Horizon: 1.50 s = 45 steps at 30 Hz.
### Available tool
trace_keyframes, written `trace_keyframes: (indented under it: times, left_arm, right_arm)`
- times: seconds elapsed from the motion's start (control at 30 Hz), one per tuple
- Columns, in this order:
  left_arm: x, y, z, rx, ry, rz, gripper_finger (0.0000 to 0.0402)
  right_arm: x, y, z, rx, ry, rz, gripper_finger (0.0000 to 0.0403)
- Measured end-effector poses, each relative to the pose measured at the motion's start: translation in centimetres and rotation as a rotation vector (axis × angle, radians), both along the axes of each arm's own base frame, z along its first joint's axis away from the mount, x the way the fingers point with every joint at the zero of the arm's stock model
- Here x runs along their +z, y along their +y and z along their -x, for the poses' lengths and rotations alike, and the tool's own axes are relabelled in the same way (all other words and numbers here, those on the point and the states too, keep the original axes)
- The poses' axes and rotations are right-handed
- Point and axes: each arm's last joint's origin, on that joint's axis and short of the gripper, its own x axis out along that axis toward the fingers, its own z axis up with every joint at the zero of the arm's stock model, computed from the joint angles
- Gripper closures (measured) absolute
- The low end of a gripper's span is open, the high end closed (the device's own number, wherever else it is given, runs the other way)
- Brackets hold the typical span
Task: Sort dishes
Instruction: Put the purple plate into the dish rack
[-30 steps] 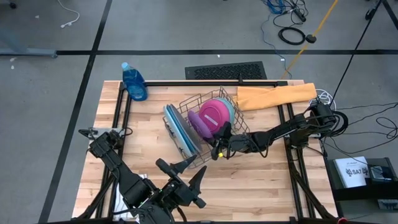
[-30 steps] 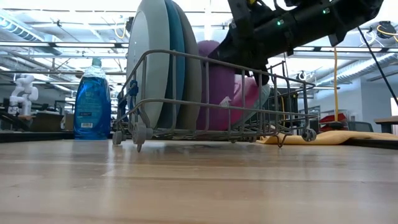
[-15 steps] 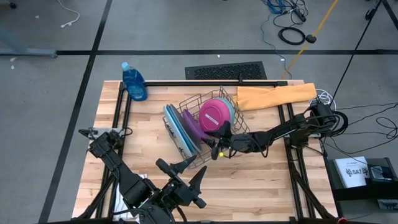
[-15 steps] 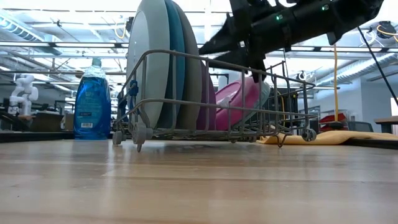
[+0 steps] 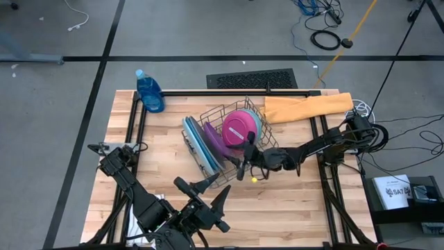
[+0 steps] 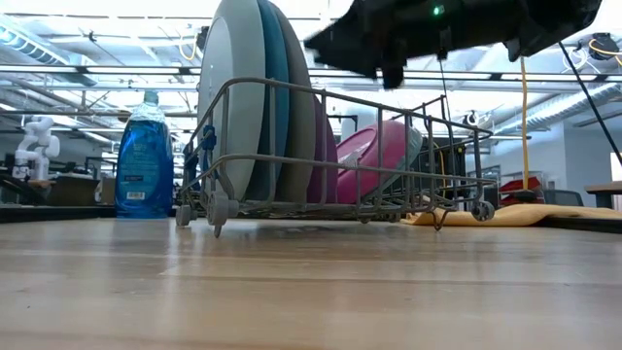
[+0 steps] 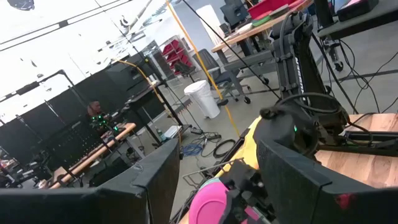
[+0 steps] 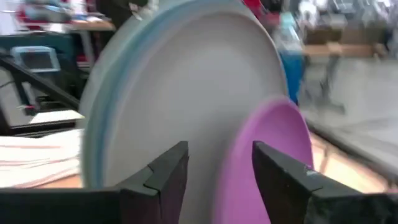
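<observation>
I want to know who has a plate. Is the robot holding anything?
No. The right end effector is open beside the purple plate, and the left end effector is open too.

A: What sits on the wooden tabletop (image 5: 166,139)?

B: A wire dish rack (image 5: 267,142) mid-table, a blue soap bottle (image 5: 149,91) at the far left corner, an orange cloth (image 5: 309,107) far right.

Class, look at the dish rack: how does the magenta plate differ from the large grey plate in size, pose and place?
The magenta plate is smaller than the grey plate. The magenta plate leans back, tilted, while the grey plate stands nearly upright. The grey plate sits at the rack's end nearer the soap bottle; the magenta plate sits toward the other end. Both are round and in the rack.
</observation>
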Motion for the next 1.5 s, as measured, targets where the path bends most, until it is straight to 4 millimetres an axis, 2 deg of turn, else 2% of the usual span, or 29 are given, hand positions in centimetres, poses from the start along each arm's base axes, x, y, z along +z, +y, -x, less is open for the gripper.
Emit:
trace_keyframes:
  times: [0.2, 0.3, 0.37, 0.4, 0.77, 1.03, 1.27, 1.5]
  left_arm:
    - [0.0, 0.0, 0.0, 0.0, 0.007, -0.006, 0.0188]
    - [0.0, 0.0, 0.0, 0.0, 0.007, -0.007, 0.0188]
    - [0.0, 0.0, 0.0, 0.0, 0.009, -0.009, 0.0188]
    - [0.0, 0.0, 0.0, 0.0, 0.009, -0.009, 0.0188]
    - [-0.1, 0.1, 0.0, 0.001, 0.013, -0.012, 0.0188]
    - [-0.1, 0.3, -0.2, 0.009, 0.008, -0.008, 0.0188]
    - [0.0, 0.3, -0.2, 0.008, 0.007, -0.007, 0.0188]
    - [0.0, 0.3, -0.2, 0.008, 0.007, -0.007, 0.0188]
  right_arm:
    - [1.3, 0.4, -0.1, 0.118, -0.058, 0.251, 0.0257]
    - [1.1, -0.1, -0.8, 0.153, 0.047, 0.298, 0.0316]
    - [0.8, -0.8, -1.4, 0.188, 0.145, 0.272, 0.0373]
    - [0.7, -1.1, -1.6, 0.204, 0.177, 0.255, 0.0387]
    - [1.4, -2.8, -2.5, 0.171, 0.213, 0.235, 0.0401]
    - [2.0, -3.5, -2.7, -0.04, 0.254, 0.195, 0.0402]
    - [1.3, -3.8, -2.3, -0.185, 0.326, 0.167, 0.0403]
    - [-0.3, -4.1, -1.5, -0.347, 0.473, 0.239, 0.0403]
